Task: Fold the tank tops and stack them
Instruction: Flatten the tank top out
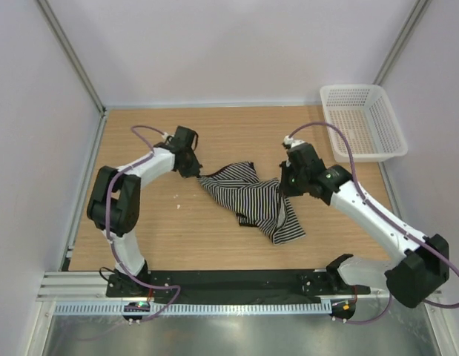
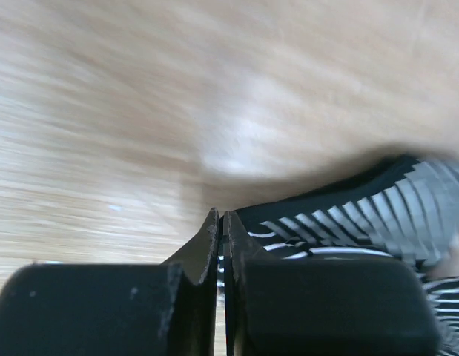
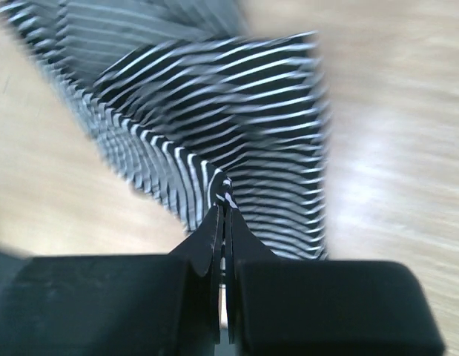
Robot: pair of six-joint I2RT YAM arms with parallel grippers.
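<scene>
One black-and-white striped tank top [image 1: 251, 199] lies crumpled and partly raised between my two grippers on the middle of the wooden table. My left gripper [image 1: 193, 169] is shut on its left edge; the left wrist view shows the jaws pinched together on the fabric [image 2: 348, 222]. My right gripper [image 1: 287, 182] is shut on its right part; the right wrist view shows a bunch of striped fabric [image 3: 236, 141] pinched at the fingertips. The lower part of the tank top droops onto the table near the front.
A white plastic mesh basket [image 1: 362, 122] stands at the back right of the table [image 1: 155, 222]. Grey walls enclose the table on the left, back and right. A black rail runs along the front edge.
</scene>
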